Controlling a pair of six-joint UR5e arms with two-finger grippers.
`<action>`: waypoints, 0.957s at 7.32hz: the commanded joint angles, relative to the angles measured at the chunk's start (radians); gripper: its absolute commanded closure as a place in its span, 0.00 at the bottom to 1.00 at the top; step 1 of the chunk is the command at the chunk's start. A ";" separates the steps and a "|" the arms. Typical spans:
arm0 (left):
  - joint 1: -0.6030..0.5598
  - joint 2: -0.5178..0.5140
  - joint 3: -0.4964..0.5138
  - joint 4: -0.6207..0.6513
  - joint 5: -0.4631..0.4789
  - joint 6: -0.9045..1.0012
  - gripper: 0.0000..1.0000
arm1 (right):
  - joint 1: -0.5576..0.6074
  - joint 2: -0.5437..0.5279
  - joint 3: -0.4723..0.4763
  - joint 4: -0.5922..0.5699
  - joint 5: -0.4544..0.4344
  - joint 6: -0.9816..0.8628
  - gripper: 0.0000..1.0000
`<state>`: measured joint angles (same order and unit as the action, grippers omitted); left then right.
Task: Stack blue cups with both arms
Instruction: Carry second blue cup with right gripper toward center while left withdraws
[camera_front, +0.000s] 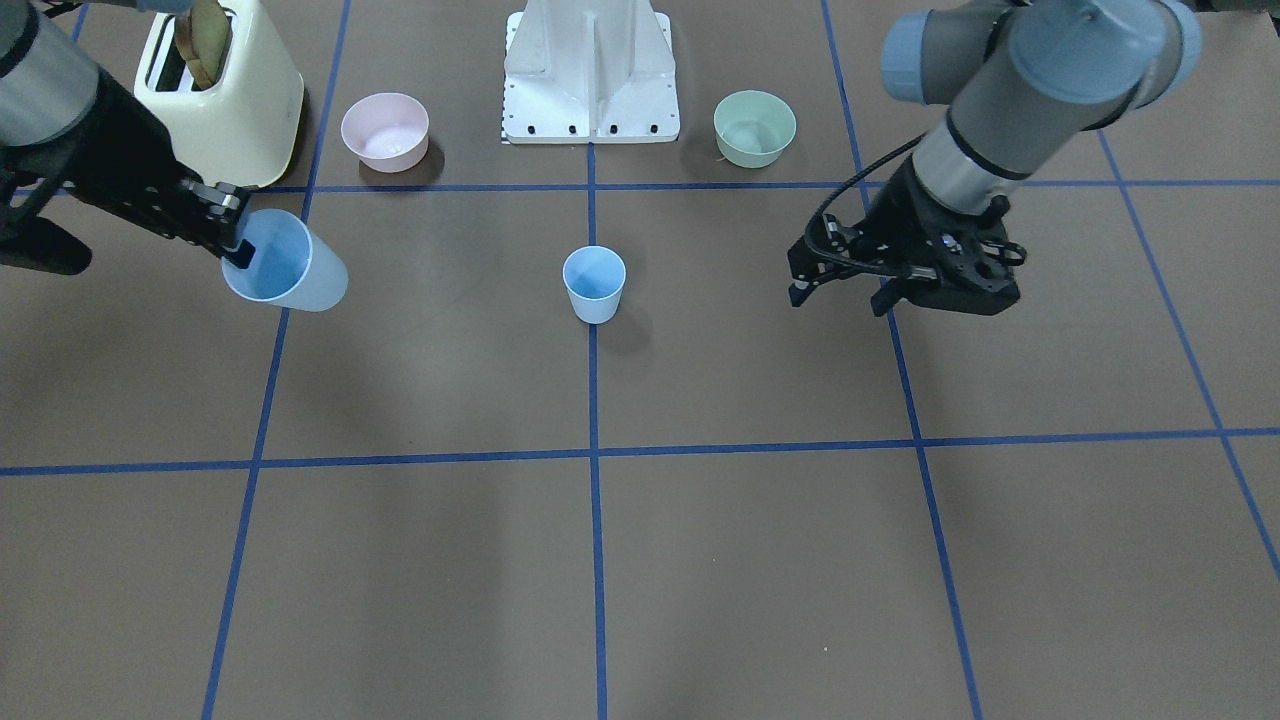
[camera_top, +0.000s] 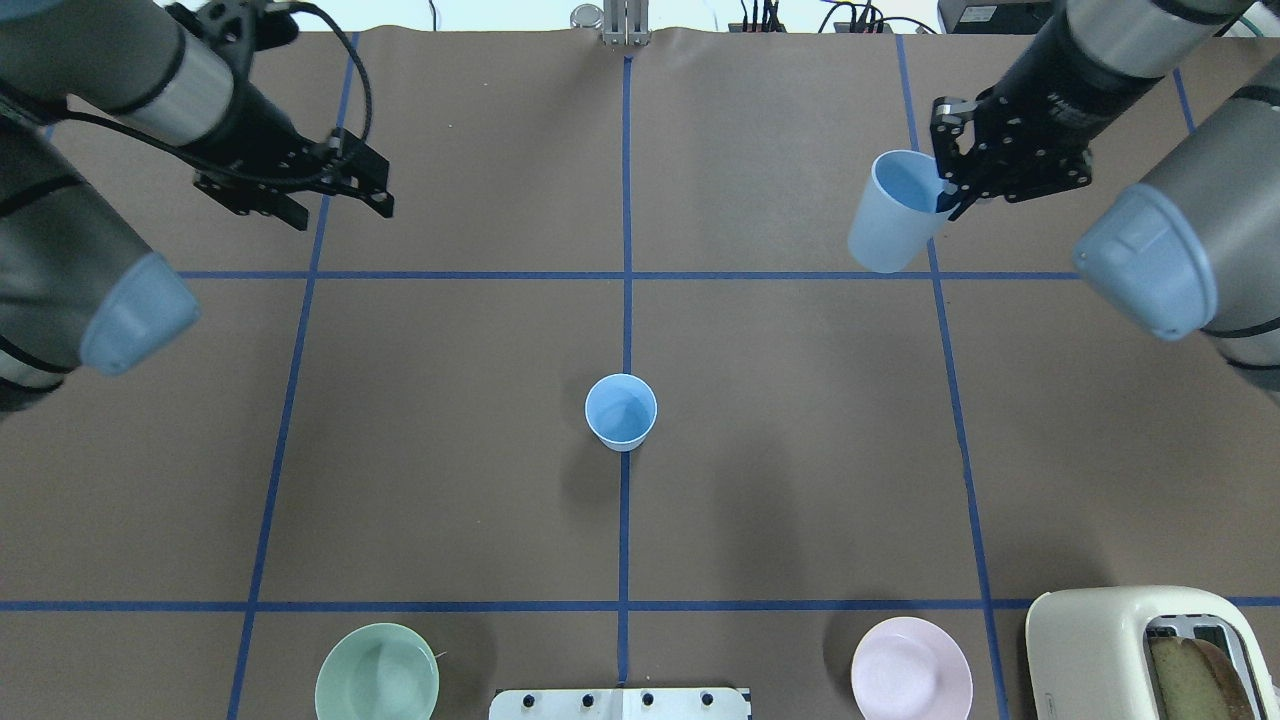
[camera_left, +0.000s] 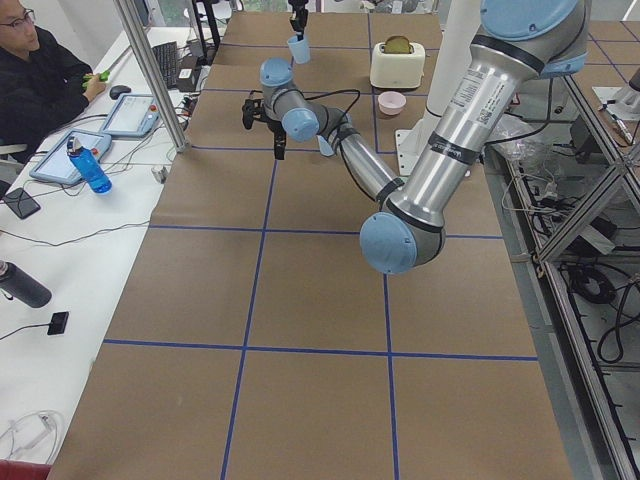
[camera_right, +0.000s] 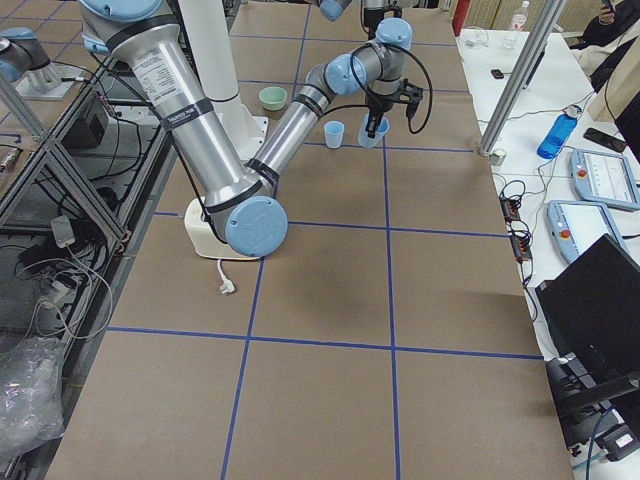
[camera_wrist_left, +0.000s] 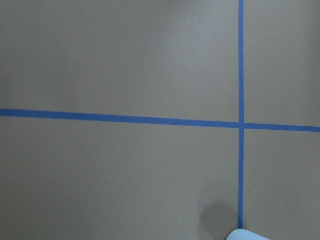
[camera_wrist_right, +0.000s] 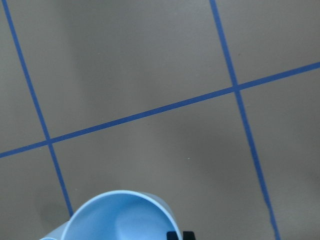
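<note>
Our right fingers (camera_front: 238, 255) pinched the rim of one blue cup (camera_front: 290, 272), one finger inside, and held it tilted above the counter (camera_front: 700, 560). The other cup (camera_front: 594, 285) stood upright at the centre, well apart. Our left fingers (camera_front: 800, 288) hung spread and empty. We judged the cups light, thin and slippery, so a rim pinch could let one swing.

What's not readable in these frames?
- Left wrist view: the standing pale-blue plastic tumbler is cut by the bottom edge; only a rim sliver shows.
- Right wrist view: the held pale-blue plastic tumbler is cut by the bottom edge, its base unseen.
- Overhead view: the cream toaster is cropped by the corner.
</note>
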<state>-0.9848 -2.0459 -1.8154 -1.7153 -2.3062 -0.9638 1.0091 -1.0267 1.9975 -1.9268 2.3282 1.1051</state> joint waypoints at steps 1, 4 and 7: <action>-0.174 0.047 0.071 0.002 -0.120 0.228 0.02 | -0.128 0.055 -0.022 0.086 -0.103 0.181 1.00; -0.346 0.053 0.236 0.003 -0.208 0.503 0.02 | -0.246 0.158 -0.075 0.088 -0.211 0.326 1.00; -0.445 0.053 0.318 0.049 -0.216 0.714 0.02 | -0.300 0.181 -0.117 0.121 -0.269 0.373 1.00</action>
<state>-1.3876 -1.9926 -1.5296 -1.6921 -2.5196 -0.3466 0.7312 -0.8513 1.8982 -1.8274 2.0827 1.4516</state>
